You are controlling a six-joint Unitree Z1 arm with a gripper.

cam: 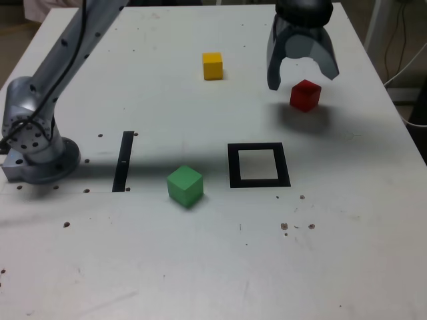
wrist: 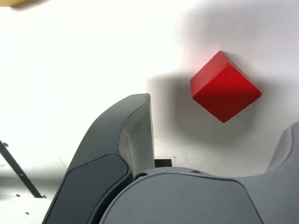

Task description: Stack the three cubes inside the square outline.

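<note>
In the exterior view, taking the outline [cam: 259, 165] as landmark: the arm's base [cam: 35, 143] sits far to its left; a black strip [cam: 123, 161] lies between base and outline; the green cube [cam: 185, 185] rests just left of the outline's near corner; the yellow cube [cam: 212, 65] stands well beyond it; the red cube [cam: 305, 95] [wrist: 225, 87] lies beyond its right side, untouched; the gripper [cam: 301, 72] hangs just above that cube, jaws spread wide, holding nothing.

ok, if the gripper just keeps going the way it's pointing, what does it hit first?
Most likely the red cube. The open gripper points down at the table with the cube lying ahead between its jaws in the wrist view, though depth is unclear and it may sit slightly off-centre.
</note>
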